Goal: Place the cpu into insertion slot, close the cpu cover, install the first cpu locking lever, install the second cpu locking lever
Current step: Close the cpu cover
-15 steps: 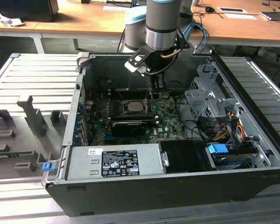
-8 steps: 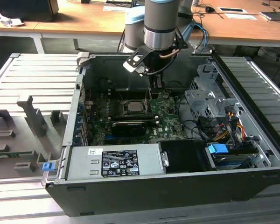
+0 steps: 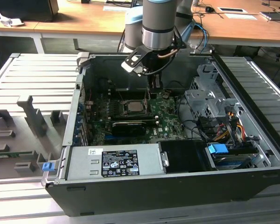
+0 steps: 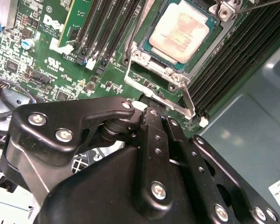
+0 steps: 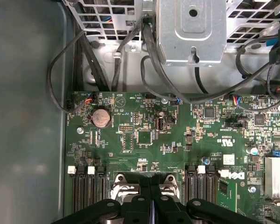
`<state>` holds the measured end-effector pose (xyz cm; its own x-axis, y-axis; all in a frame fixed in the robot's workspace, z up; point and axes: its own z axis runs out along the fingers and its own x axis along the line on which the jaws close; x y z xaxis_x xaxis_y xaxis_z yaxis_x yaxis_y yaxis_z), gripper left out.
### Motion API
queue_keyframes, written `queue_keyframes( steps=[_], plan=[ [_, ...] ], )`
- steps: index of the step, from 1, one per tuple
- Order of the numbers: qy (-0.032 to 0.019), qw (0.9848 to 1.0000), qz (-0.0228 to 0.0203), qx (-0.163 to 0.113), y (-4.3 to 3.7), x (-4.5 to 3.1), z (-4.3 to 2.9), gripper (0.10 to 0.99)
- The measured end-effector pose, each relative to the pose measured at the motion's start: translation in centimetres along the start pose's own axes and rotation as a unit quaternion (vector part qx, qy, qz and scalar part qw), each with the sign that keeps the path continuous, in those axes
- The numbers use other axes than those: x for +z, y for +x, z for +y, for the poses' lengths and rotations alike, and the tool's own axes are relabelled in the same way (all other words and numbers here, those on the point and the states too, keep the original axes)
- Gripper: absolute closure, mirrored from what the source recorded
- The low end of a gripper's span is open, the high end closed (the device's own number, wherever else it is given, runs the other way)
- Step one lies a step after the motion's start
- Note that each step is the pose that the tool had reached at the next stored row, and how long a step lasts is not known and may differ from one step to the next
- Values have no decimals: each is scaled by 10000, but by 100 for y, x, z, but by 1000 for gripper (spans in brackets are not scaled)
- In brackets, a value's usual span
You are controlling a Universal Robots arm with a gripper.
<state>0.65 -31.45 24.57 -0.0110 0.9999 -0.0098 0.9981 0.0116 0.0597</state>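
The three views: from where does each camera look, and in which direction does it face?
Exterior view: off the arm, above the open computer case, facing down into it; arm and tool show.
Second wrist view: on the arm, facing along the tool at the cpu.
First wrist view: on the arm, facing the motherboard; tool shows.
Shared: all three see tool and motherboard.

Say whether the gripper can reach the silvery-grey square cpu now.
Probably yes: the black gripper hangs just beside the silvery-grey square cpu inside the open computer case, with nothing covering the chip's top.
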Motion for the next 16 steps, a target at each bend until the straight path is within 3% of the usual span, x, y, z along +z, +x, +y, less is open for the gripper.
queue_keyframes(
  steps=[5, 10, 16],
  plan=[
    [-1, 10000, 2, 0, 1, 8, -57, 980],
    [0, 10000, 1, -7, 3, 102, -111, 980],
    [4, 10000, 4, -25, 4, 106, -175, 980]
  ],
)
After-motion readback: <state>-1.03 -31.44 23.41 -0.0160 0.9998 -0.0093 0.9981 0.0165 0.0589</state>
